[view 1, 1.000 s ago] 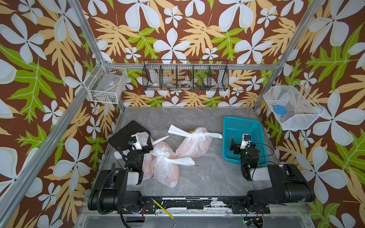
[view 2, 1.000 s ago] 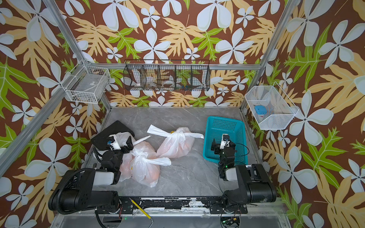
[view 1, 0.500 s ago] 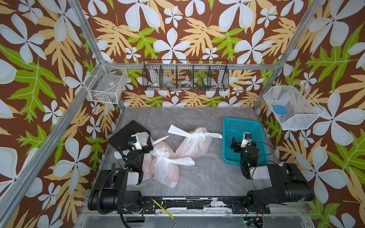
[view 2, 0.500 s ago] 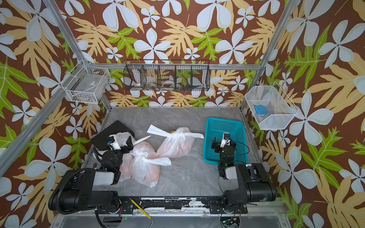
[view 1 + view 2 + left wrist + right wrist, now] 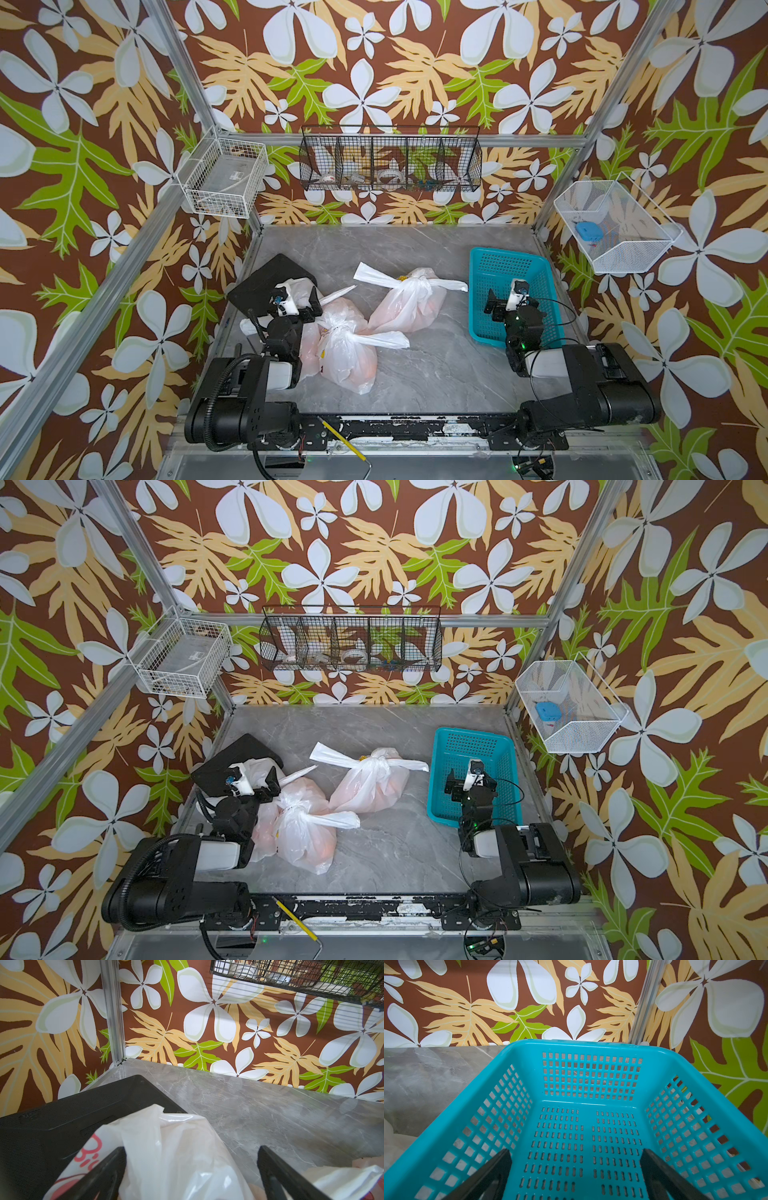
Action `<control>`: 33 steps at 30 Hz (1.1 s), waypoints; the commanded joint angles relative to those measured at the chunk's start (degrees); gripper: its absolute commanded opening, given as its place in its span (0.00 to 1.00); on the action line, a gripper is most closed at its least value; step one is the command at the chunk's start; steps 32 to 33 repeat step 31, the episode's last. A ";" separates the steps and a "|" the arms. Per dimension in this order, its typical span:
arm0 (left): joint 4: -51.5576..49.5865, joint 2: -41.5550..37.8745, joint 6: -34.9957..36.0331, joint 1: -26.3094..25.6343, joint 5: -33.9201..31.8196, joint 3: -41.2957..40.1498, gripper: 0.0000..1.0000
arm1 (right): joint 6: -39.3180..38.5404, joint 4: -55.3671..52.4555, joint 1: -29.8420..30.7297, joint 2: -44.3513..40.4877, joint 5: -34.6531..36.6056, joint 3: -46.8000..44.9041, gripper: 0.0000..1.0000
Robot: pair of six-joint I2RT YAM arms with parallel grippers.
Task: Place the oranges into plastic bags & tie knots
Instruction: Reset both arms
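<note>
Three plastic bags lie on the grey counter (image 5: 436, 365), and the oranges (image 5: 365, 368) show only as an orange glow through the thin film. The middle bag (image 5: 409, 307) sits at the centre, its knot (image 5: 419, 284) pulled tight with white strips sticking out to left and right. The near bag (image 5: 347, 357) lies just left of centre, also knotted, with one strip pointing right. Touching it on the left is the left bag (image 5: 297, 289), which rests partly on a black tray (image 5: 259, 282) at the far left; I cannot tell whether it is tied. The left tool (image 5: 192, 1151) hangs over this bag, fingers spread wide with white plastic between them, not pinched. The right tool (image 5: 575, 1153), likewise spread, hovers inside the teal basket (image 5: 498, 259) at the right, holding nothing.
</note>
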 commanded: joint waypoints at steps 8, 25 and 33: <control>0.92 0.08 0.15 -0.10 -0.37 -0.02 1.00 | 0.58 9.55 0.81 -1.48 4.41 -5.98 0.99; -2.05 0.45 3.75 -0.43 6.57 1.80 1.00 | 0.69 5.58 0.84 -0.82 4.77 -3.31 0.99; -1.97 0.36 3.66 -0.47 6.57 1.74 1.00 | 0.68 5.60 0.83 -0.81 4.93 -3.28 0.99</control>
